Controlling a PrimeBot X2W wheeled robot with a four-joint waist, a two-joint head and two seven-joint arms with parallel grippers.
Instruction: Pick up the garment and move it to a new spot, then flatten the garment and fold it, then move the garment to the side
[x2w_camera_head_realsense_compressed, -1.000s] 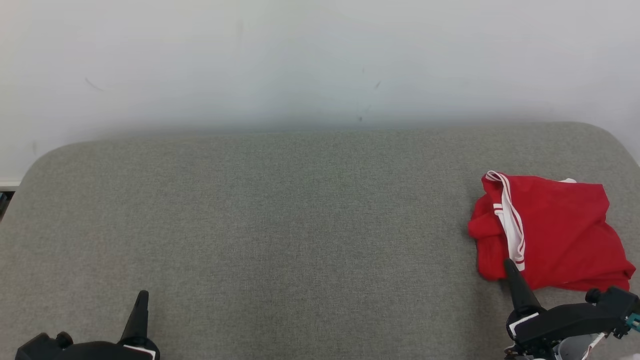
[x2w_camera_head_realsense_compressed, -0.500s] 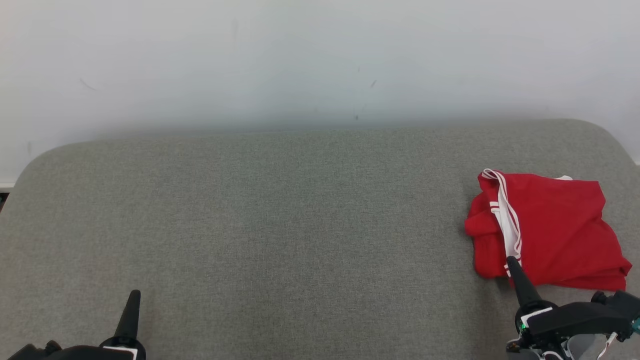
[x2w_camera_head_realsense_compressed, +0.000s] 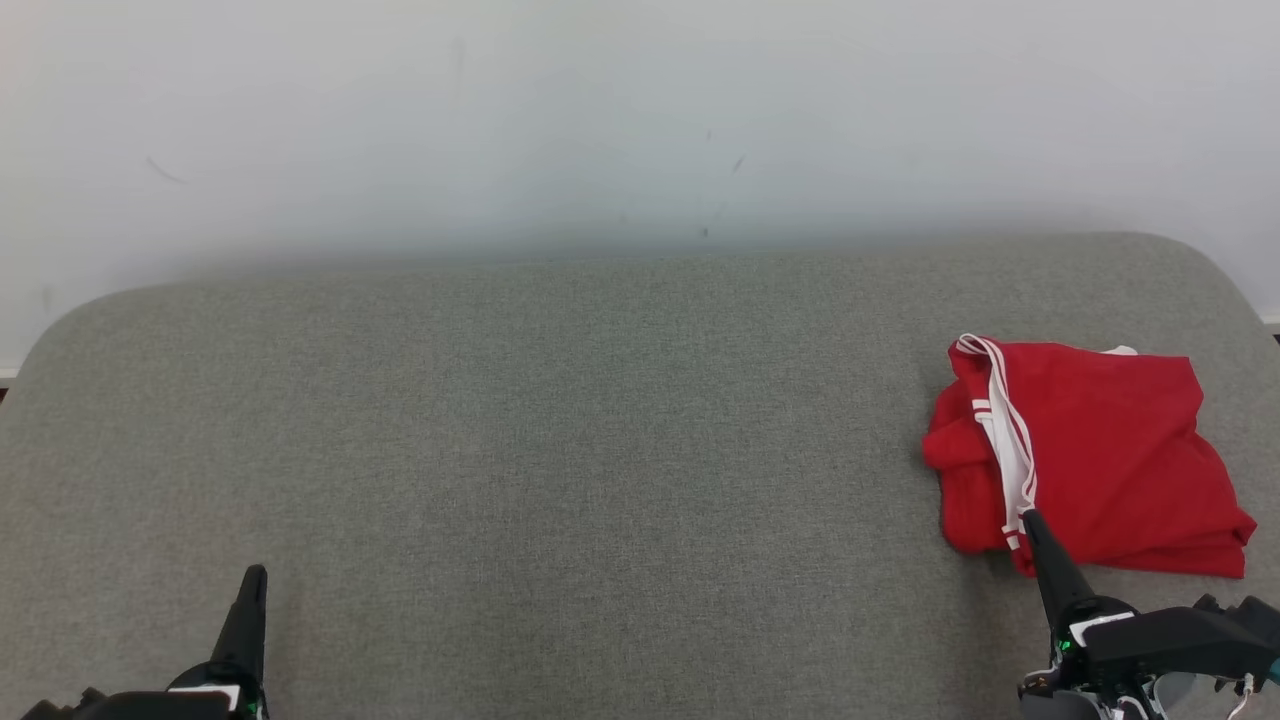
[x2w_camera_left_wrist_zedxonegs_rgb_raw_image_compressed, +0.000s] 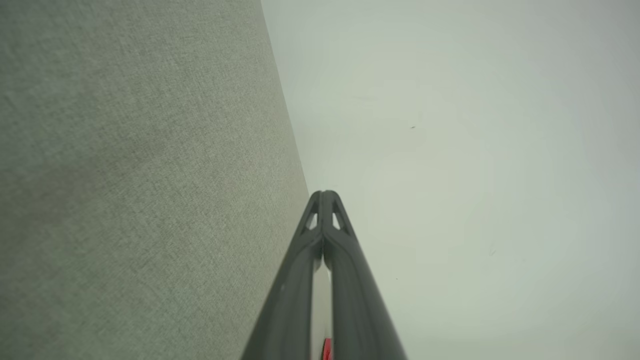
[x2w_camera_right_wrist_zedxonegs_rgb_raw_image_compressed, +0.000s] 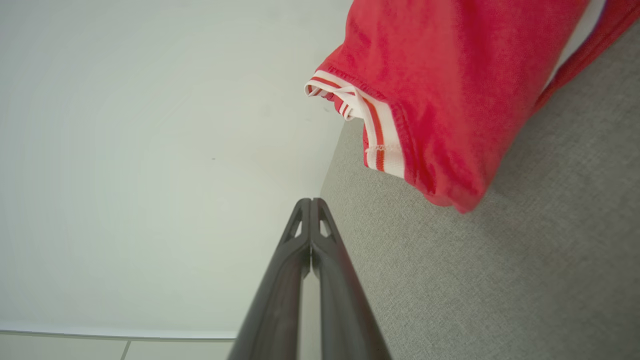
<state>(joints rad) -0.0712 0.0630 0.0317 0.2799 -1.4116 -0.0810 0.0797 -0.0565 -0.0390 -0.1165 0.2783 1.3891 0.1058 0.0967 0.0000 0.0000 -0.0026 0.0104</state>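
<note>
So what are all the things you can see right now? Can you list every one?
garment: one, red with white striped trim, lying folded at the right end of the padded surface
padded surface: one, grey fabric, across the whole foreground, with rounded far corners
wall: one, white with a few small dark marks, behind the padded surface
left end effector: one, dark, lower left over bare grey fabric, fingers together, holding nothing
right end effector: one, dark, lower right, fingers together, tip by the garment's near left corner, not gripping it
</note>
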